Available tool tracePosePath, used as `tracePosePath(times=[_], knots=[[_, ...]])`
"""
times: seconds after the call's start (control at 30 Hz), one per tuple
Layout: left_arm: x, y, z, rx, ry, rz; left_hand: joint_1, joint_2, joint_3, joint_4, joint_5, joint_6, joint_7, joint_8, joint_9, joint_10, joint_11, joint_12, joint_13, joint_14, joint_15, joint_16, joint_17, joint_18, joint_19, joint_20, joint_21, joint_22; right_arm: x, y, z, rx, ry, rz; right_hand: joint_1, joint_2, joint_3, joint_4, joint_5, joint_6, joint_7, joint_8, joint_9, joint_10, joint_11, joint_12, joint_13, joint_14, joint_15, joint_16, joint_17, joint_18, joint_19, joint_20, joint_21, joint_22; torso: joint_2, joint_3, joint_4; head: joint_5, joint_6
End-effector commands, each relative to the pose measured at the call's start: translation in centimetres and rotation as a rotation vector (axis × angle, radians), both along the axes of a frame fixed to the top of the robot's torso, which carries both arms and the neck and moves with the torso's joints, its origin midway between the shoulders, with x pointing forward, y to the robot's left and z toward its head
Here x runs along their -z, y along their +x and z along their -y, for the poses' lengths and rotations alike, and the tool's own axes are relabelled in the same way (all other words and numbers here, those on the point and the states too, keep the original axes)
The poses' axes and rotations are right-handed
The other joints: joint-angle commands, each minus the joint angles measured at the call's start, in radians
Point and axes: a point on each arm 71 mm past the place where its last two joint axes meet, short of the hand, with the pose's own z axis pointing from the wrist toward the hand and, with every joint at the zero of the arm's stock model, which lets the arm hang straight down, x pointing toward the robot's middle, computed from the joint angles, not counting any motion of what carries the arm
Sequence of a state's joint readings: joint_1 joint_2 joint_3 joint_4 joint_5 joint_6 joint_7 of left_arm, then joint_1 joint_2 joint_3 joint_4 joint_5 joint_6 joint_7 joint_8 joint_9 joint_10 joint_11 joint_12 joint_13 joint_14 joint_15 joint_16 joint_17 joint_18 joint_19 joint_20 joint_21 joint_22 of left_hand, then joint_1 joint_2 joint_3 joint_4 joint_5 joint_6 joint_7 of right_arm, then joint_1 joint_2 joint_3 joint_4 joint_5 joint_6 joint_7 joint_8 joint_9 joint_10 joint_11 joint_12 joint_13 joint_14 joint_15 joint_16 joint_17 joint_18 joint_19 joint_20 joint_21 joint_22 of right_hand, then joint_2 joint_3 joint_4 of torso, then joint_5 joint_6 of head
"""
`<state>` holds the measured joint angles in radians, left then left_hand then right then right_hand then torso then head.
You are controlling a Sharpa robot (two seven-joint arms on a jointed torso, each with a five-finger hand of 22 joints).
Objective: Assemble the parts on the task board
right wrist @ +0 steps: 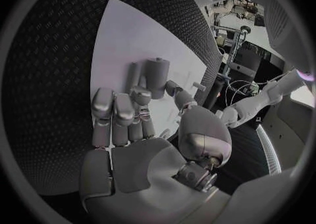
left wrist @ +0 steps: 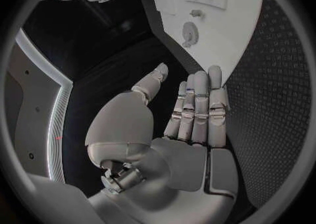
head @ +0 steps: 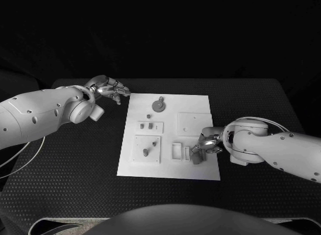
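The work is judged to be in an early or middle stage: the white task board (head: pixel 170 137) lies flat in the middle of the black surface (head: pixel 259 103), and several small grey parts are seen on it, among them a round geared disc (head: pixel 158 105) near the far edge, a pair of small blocks (head: pixel 150 126) on a raised plate, and a rounded piece (head: pixel 146 152) on the plate nearest the robot. A bare square plate (head: pixel 193 122) appears unfilled, so more fitting is thought to remain. The right hand (head: pixel 204 145) is lowered at the board's near right side, and a short grey cylinder (right wrist: pixel 157 78) is held at its fingers (right wrist: pixel 140 96), close to a slotted holder (head: pixel 180 151); whether the cylinder is already seated cannot be told. The left hand (head: pixel 109 88) is kept beside the board's far left corner, its fingers (left wrist: pixel 200 103) straight, close together and holding nothing. The board looks smooth and matt, the surface finely dimpled, the hands of brushed metal.
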<state>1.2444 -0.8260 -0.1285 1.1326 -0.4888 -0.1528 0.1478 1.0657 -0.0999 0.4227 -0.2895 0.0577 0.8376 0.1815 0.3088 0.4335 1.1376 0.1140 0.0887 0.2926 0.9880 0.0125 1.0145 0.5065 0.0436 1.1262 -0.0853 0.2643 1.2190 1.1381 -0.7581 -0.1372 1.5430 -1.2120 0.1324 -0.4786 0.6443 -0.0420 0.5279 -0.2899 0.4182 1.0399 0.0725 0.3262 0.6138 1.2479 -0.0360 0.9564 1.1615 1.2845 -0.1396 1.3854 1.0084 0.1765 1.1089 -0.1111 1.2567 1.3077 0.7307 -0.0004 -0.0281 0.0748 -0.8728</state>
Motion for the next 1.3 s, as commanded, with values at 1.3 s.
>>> tracePosePath(times=[1.3], knots=[[0.0, 0.0, 0.3, 0.019, 0.002, -0.001, 0.0, -0.004, 0.005, 0.002, -0.006, 0.003, 0.004, 0.004, -0.002, 0.006, 0.0, 0.002, 0.004, -0.003, -0.006, 0.0, 0.003, 0.03, -0.001, -0.006, -0.006, 0.005, -1.2, 0.2, -1.8, 0.129, 0.21, -0.044, 0.028, 0.055, -0.026, 0.007, 0.004, 0.013, -0.003, -0.001, 0.001, 0.005, -0.006, 0.0, -0.007, 0.009, -0.005, -0.012, -0.006, 0.085, -0.005, 0.008, 0.002, 0.005, 0.0, -0.0003, -0.0001, 0.006, 0.0]])
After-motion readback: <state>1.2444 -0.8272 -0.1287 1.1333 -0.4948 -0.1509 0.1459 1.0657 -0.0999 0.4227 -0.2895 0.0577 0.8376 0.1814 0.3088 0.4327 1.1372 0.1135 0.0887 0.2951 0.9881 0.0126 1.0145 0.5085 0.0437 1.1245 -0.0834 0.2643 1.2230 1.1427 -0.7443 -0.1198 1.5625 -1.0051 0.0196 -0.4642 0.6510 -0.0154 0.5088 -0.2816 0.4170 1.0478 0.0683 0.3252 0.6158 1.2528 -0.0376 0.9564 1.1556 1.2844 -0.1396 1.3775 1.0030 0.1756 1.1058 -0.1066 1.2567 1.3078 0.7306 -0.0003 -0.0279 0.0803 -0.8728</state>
